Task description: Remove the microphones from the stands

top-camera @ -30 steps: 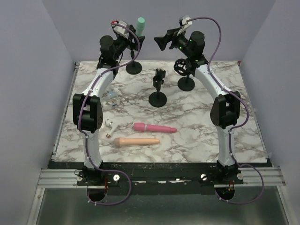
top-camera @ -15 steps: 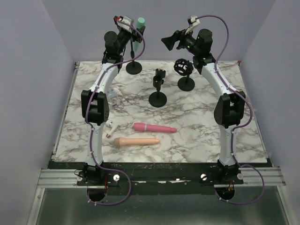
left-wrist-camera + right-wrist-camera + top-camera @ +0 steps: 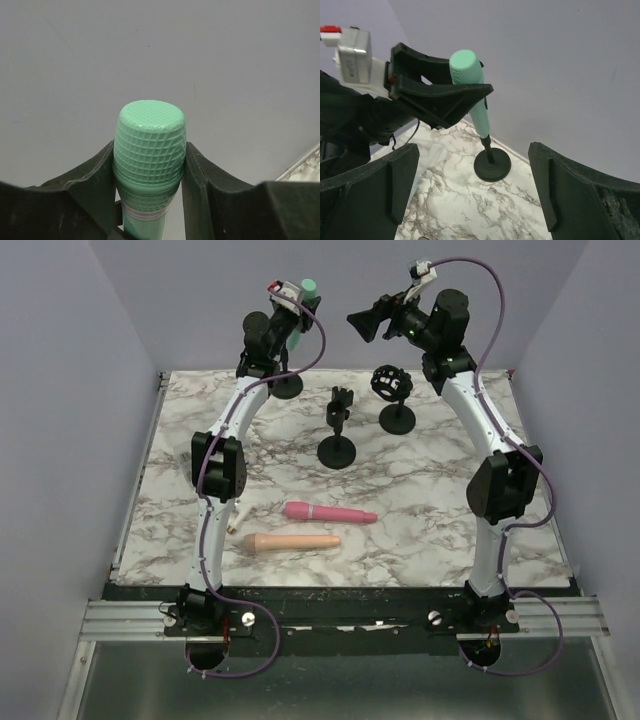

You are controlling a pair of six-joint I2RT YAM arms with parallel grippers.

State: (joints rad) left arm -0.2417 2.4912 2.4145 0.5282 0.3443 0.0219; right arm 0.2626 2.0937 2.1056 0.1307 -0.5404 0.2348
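A mint-green microphone (image 3: pixel 308 287) stands upright in a black stand (image 3: pixel 287 386) at the table's back left. My left gripper (image 3: pixel 149 150) is shut on the microphone (image 3: pixel 150 145), its fingers (image 3: pixel 102 172) pressed against both sides of the meshed head. The right wrist view shows the same grip on the microphone (image 3: pixel 467 67), whose lower end still sits on the stand's post above the round base (image 3: pixel 492 164). My right gripper (image 3: pixel 362 323) hangs open in the air to the right of the microphone, facing it, with nothing between its fingers (image 3: pixel 402 175).
Two more black stands are behind the middle: one with a clip (image 3: pixel 337 450), one with a round cage mount (image 3: pixel 397 418). A pink microphone (image 3: pixel 330 512) and a peach one (image 3: pixel 293 541) lie near the front. Small bits (image 3: pixel 237 445) lie at the left. The back wall is close behind the stand.
My left gripper has moved to the green microphone's head and shut on it. The right arm has lifted and shifted a little right, still open.
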